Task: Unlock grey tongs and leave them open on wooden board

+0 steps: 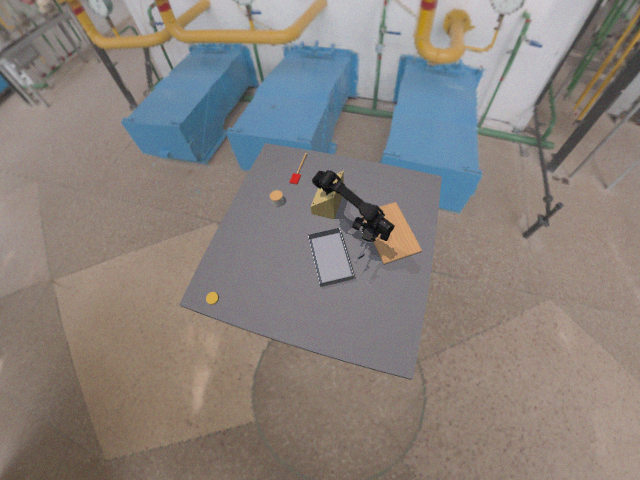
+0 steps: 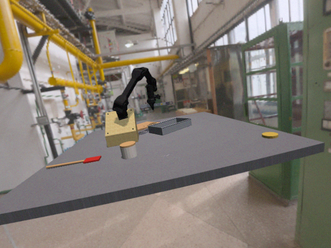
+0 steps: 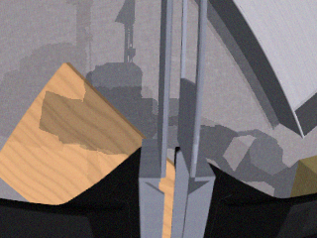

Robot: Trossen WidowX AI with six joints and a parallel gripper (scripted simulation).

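The grey tongs [image 3: 166,99] are held in my gripper [image 3: 160,155] [image 2: 151,104] [image 1: 369,235], which is shut on them. In the wrist view their arms run nearly parallel and close together, up past the top edge. Their far end is out of that view, and the lock's state cannot be told. The gripper hangs well above the table near the board's tin-side edge. The wooden board [image 1: 405,235] [image 3: 54,183] lies flat, and a strip of it shows between the arms. The roasting tin [image 1: 330,258] [image 2: 174,127] [image 3: 292,45] stands beside it, with no tongs across it.
A yellowish block [image 1: 324,209] [image 2: 121,130] bears the arm's base. A grey pot with an orange lid [image 1: 277,196] [image 2: 128,150] and a red-headed spatula [image 1: 295,178] [image 2: 92,159] are on its far side from the board. A yellow disc [image 1: 211,298] [image 2: 270,135] lies near a table corner.
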